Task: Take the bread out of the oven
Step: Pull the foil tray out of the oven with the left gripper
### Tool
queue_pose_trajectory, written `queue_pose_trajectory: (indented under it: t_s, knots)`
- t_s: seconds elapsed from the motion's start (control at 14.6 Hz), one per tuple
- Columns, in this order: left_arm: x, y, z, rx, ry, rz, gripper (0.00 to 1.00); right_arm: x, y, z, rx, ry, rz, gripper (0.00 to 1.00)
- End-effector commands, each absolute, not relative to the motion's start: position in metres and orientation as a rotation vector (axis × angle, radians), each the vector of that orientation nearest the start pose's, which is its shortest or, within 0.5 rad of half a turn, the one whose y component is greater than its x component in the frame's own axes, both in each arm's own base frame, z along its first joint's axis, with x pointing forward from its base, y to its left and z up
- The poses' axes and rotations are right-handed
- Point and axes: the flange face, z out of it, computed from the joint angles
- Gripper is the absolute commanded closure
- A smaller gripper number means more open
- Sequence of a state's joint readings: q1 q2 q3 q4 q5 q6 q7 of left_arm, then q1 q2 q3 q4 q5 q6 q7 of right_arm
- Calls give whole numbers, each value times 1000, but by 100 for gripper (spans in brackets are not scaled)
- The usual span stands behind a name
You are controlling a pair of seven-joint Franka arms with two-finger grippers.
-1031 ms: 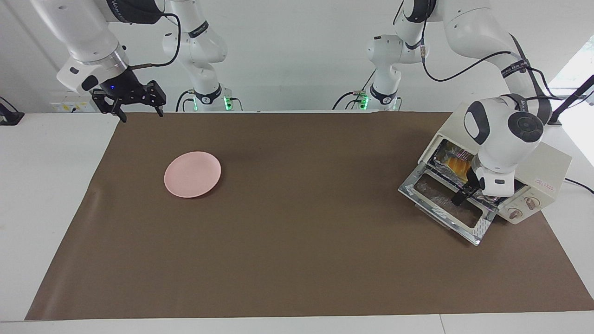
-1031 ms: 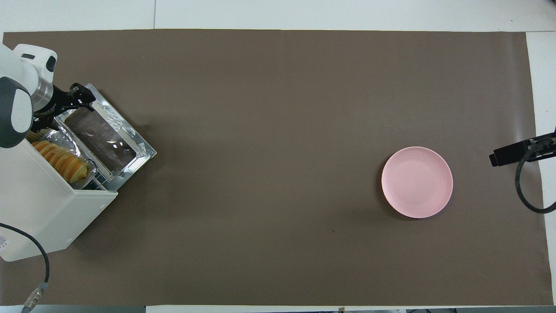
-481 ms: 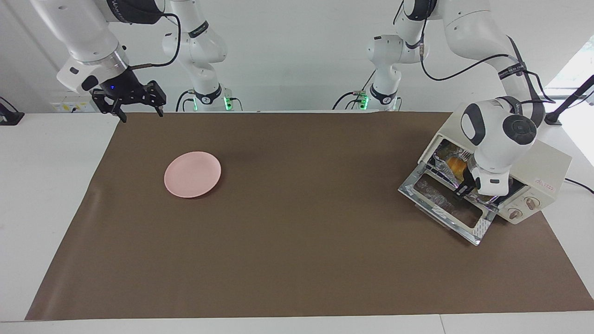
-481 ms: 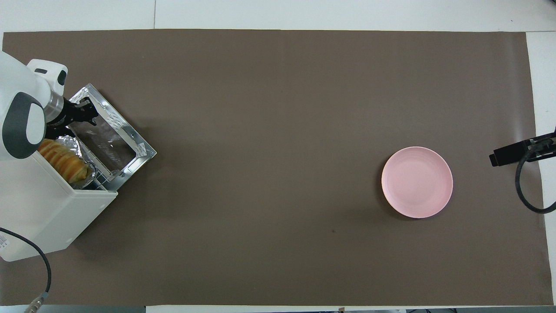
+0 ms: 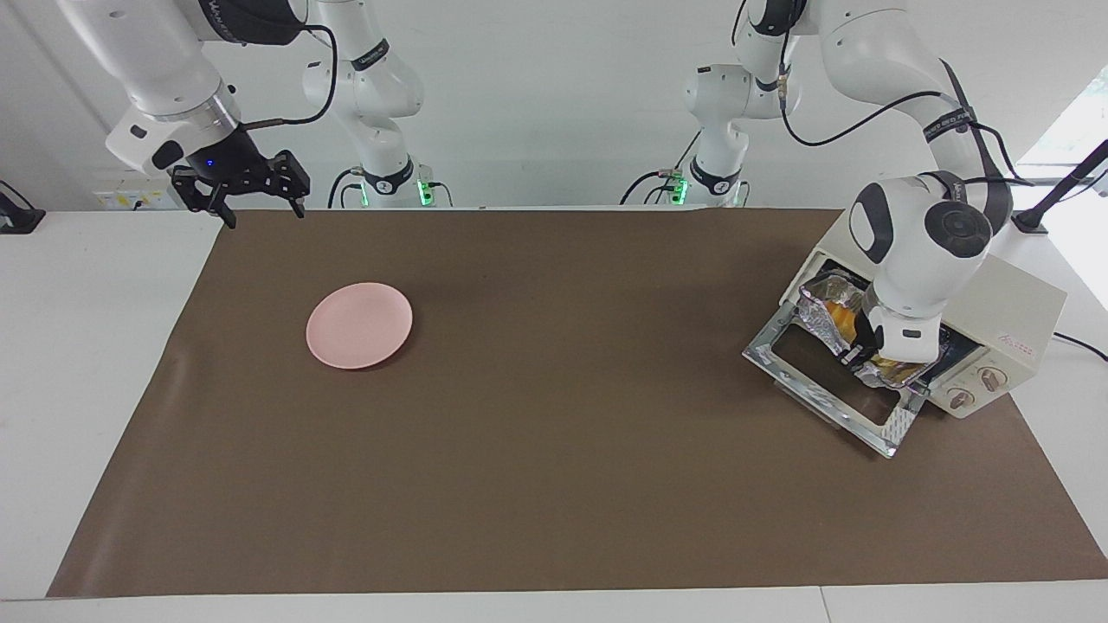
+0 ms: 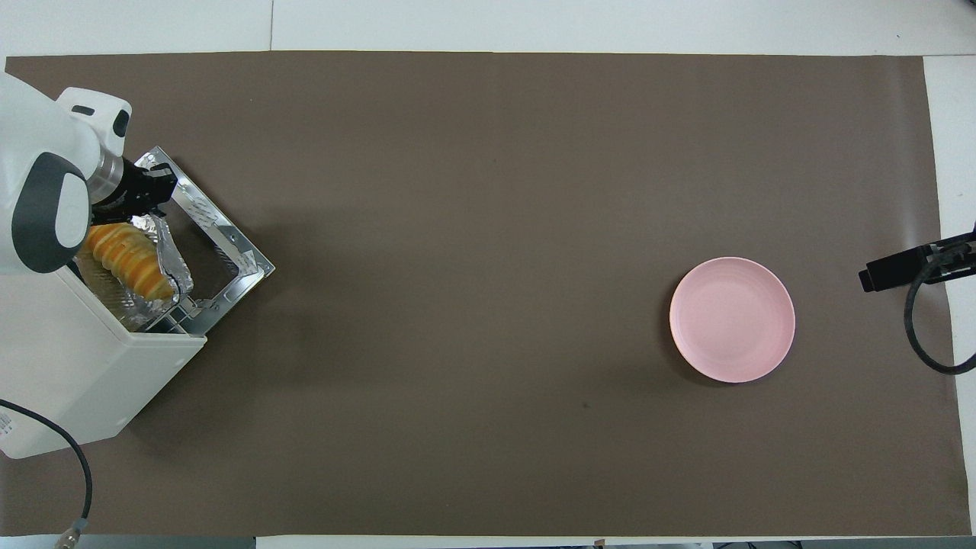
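The right gripper [image 5: 251, 186] waits with fingers spread over the table edge at the right arm's end. At the left arm's end, the left gripper [image 5: 859, 353] is pinched tight on the rim of the foil tray [image 5: 818, 303], which holds the bread [image 6: 130, 261] at the mouth of the oven [image 6: 69, 366], above the dropped door [image 6: 221, 236]. The pull should be slow, straight and level, since thin foil can buckle or tear and tip the loaf. The red logo [image 5: 1021, 344] beside the oven's knobs is too small to read.
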State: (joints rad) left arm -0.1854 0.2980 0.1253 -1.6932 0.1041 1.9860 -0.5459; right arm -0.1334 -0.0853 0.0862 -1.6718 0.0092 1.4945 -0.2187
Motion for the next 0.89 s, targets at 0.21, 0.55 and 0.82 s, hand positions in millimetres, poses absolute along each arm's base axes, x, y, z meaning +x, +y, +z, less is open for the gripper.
queue_pose_trajectory:
  t_s: [0.21,0.55,0.82]
  knots:
    - [643,-238,468,-3016,-265,-108,100,512,-24,619,-3129,-292,146,0]
    - [584,-386,419,-2985,106,-78,100,512,-24,619,-3130,-292,146,0]
    - [578,-419,387,-3018,134,-14,100,512,-25,619,-3129,-289,146,0]
